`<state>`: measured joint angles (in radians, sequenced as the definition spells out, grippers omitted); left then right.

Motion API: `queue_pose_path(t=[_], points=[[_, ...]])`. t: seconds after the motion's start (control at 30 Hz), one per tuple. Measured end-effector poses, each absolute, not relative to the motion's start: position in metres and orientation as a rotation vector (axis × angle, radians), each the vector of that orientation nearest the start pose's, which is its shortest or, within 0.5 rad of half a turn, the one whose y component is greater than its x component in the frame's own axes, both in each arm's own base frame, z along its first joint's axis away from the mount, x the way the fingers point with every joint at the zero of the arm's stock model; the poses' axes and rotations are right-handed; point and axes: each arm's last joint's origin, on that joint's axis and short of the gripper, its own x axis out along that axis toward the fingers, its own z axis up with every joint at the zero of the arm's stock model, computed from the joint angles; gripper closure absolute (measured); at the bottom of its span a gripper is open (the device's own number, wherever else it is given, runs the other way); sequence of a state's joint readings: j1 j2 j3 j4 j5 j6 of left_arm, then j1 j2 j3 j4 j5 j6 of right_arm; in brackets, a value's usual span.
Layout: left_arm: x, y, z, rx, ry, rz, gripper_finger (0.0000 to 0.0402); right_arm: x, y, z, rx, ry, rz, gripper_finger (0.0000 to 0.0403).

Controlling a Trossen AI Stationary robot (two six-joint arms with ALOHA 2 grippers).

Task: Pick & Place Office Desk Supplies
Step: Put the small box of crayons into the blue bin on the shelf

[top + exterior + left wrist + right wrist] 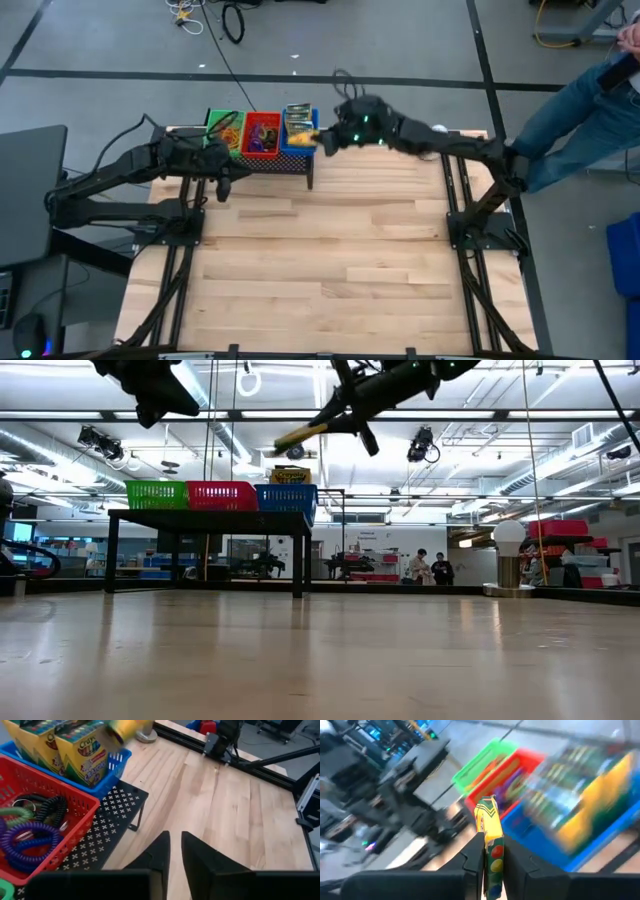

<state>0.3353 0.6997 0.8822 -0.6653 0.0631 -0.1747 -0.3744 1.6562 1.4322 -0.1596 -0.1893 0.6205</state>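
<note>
A black mesh rack (262, 160) stands at the table's far left and carries a green basket (225, 128), a red basket (262, 135) of coiled bands (30, 837) and a blue basket (298, 128) of upright crayon boxes (80, 750). My right gripper (492, 852) is shut on one yellow-green crayon box (312, 140) in the air, just right of the blue basket. My left gripper (175, 855) hovers in front of the rack's middle, its fingers together with nothing between them. My right gripper pinches one end of the crayon box (493, 857) between its two fingers, on the box's broad faces. The fingers lie along the box, and its other end (486, 807) sticks out past them toward the baskets. It hangs clear, slanting down toward the blue basket (300, 435).
A white ball on a round base (510, 555) stands at the table's far right edge. The bare wooden tabletop (330, 260) spreads out in front of the rack. A person's legs (580, 100) show beyond the far right corner.
</note>
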Motion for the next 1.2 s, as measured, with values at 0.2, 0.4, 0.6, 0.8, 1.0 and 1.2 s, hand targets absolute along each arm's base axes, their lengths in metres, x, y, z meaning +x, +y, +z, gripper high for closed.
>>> queue_pose_path(t=[0.2,0.4,0.6,0.8,1.0,1.2], points=[[0.126,0.042,0.33,-0.251,0.475,0.307,0.0357,0.352,-0.173,0.342,0.612,0.312,-0.307,0.0349],[0.126,0.042,0.33,-0.245,0.475,0.305,0.0357,0.361,-0.168,0.326,0.584,0.388,-0.256,0.0349],[0.126,0.042,0.33,-0.246,0.474,0.306,0.0357,0.367,-0.163,0.32,0.494,0.419,-0.291,0.0353],[0.126,0.042,0.33,-0.254,0.473,0.308,0.0357,0.374,-0.17,0.303,0.435,0.46,-0.32,0.0357],[0.126,0.042,0.33,-0.256,0.472,0.307,0.0357,0.377,-0.17,0.299,0.418,0.465,-0.336,0.0352],[0.126,0.042,0.33,-0.255,0.472,0.307,0.0357,0.379,-0.169,0.297,0.409,0.47,-0.364,0.0337]])
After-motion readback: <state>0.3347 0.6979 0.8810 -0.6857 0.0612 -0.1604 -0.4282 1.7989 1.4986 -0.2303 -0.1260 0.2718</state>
